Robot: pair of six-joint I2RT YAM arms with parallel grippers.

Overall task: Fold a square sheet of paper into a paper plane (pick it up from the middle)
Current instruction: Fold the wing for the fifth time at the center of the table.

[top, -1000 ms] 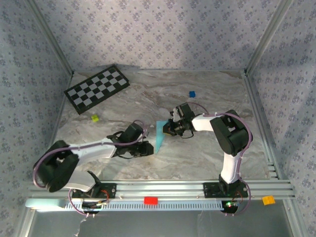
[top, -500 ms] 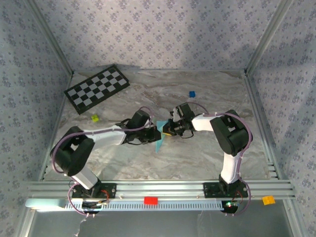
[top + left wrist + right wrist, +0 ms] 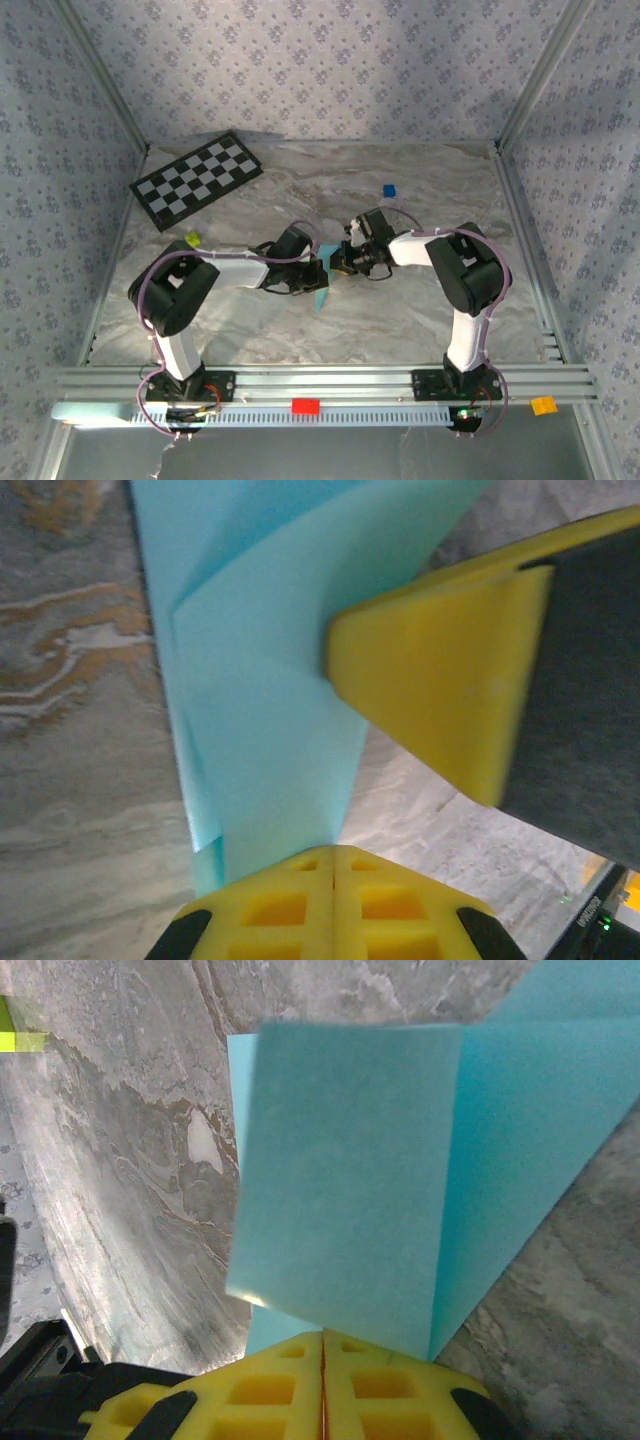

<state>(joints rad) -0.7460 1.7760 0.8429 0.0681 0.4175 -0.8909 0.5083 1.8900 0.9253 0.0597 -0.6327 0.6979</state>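
The left gripper (image 3: 316,274) and the right gripper (image 3: 336,266) are meeting tip to tip at the middle of the marble-patterned tabletop (image 3: 400,325). Both are clamping the folded light sky-blue sheet of paper (image 3: 322,292), so their arms are barring the middle band from left to right. The near strip between the two arm bases is lying open, and so is the far middle. A black-and-white checkerboard (image 3: 197,178) is occupying the far left corner, with a small yellow-green cube (image 3: 192,239) sitting just nearer. A tiny dark-blue cube (image 3: 389,190) is sitting far right.
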